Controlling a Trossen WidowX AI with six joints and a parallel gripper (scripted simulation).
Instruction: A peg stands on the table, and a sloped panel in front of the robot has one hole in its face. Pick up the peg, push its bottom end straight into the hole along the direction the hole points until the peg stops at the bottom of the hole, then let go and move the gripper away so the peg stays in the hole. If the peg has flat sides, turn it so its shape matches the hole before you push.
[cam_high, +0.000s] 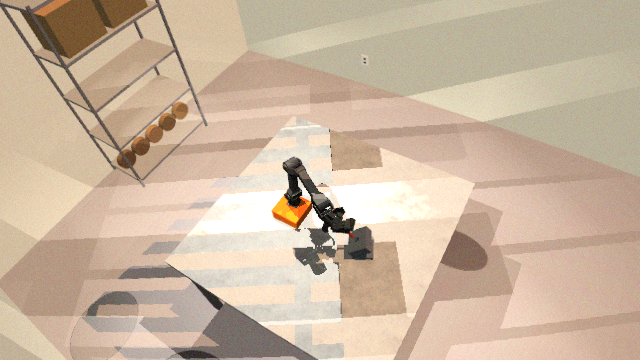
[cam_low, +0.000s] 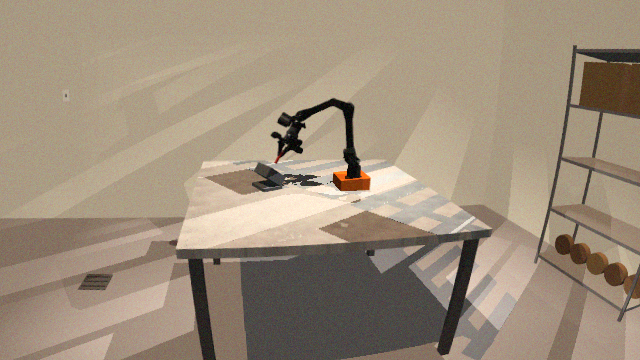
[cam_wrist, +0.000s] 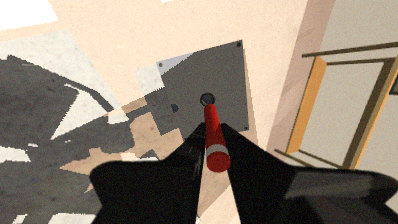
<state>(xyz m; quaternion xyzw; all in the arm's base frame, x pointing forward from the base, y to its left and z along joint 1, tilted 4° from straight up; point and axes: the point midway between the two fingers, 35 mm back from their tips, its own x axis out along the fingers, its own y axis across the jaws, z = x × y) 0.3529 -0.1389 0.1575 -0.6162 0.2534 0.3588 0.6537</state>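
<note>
The red round peg (cam_high: 352, 234) (cam_low: 278, 158) (cam_wrist: 213, 125), with a grey band near its top, is held tilted between the fingertips. My gripper (cam_low: 282, 149) (cam_wrist: 212, 127) is shut on it. The dark grey sloped panel (cam_high: 359, 245) (cam_low: 270, 173) (cam_wrist: 225, 75) stands on the table in front of the arm. Its round hole (cam_wrist: 207, 99) shows in the wrist view. The peg's lower end appears right at the hole's near rim there; in the exterior view it is close above the panel's face. Whether it touches is not clear.
The arm's orange base (cam_high: 291, 212) (cam_low: 351, 181) stands on the table (cam_high: 280, 320) (cam_low: 240, 220) behind the gripper. A dark spot of shadow lies on the panel's face left of the hole. A shelf rack (cam_high: 175, 55) (cam_low: 566, 130) stands on the floor away from the table.
</note>
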